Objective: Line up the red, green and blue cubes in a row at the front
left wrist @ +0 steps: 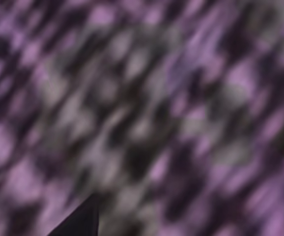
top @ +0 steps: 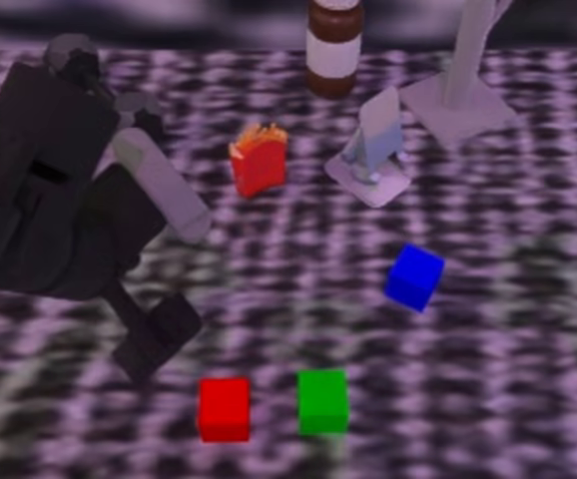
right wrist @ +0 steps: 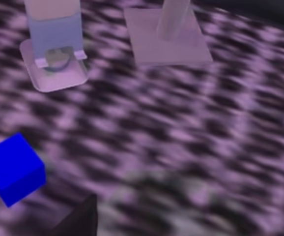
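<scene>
two cubes placed, blue one left

we judge the row about two thirds done: the red cube (top: 224, 407) and green cube (top: 322, 401) sit near each other at the front, level, with a small gap. the blue cube (top: 414, 277) lies farther back to the right, turned askew. all three are plain, solid and equal in size. our left gripper (top: 159, 337) hovers just behind the red cube; whether its fingers are apart, we cannot tell. our right gripper is out of sight.
</scene>
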{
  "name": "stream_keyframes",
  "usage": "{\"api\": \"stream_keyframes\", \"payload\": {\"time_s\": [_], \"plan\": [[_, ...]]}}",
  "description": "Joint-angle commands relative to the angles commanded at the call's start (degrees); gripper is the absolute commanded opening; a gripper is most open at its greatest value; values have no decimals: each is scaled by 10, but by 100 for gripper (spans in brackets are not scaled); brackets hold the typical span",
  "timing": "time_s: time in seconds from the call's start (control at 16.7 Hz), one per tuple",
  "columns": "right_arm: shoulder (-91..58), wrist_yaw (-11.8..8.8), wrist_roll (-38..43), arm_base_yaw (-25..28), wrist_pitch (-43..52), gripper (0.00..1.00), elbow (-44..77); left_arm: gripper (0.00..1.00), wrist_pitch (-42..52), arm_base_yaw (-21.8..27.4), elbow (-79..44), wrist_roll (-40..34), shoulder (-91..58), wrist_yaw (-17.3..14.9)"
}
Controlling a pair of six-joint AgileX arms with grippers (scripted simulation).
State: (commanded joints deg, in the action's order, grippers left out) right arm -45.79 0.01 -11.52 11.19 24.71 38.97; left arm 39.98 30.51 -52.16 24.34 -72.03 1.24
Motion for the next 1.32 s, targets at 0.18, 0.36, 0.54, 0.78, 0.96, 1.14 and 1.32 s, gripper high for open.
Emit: {"api": "stream_keyframes", "payload": {"time_s": [0.18,0.36,0.54,0.78,0.96,1.14,1.32], "plan": [[-210,1,-45,40,102,100,145,100,-86,-82,140,-57,180,1],[-399,0,-88,79,200,100,282,100,-172,-157,273,-112,352,0],[-553,0,-126,114,284,100,408,100,-248,-219,378,-159,492,-2],[-717,0,-167,150,366,100,548,100,-338,-281,474,-210,629,-7],[-787,1,-185,166,401,100,613,100,-384,-308,511,-235,696,-11],[-808,2,-190,172,411,100,635,100,-400,-317,522,-243,720,-12],[-808,2,-190,172,411,100,635,100,-400,-317,522,-243,720,-12]]}}
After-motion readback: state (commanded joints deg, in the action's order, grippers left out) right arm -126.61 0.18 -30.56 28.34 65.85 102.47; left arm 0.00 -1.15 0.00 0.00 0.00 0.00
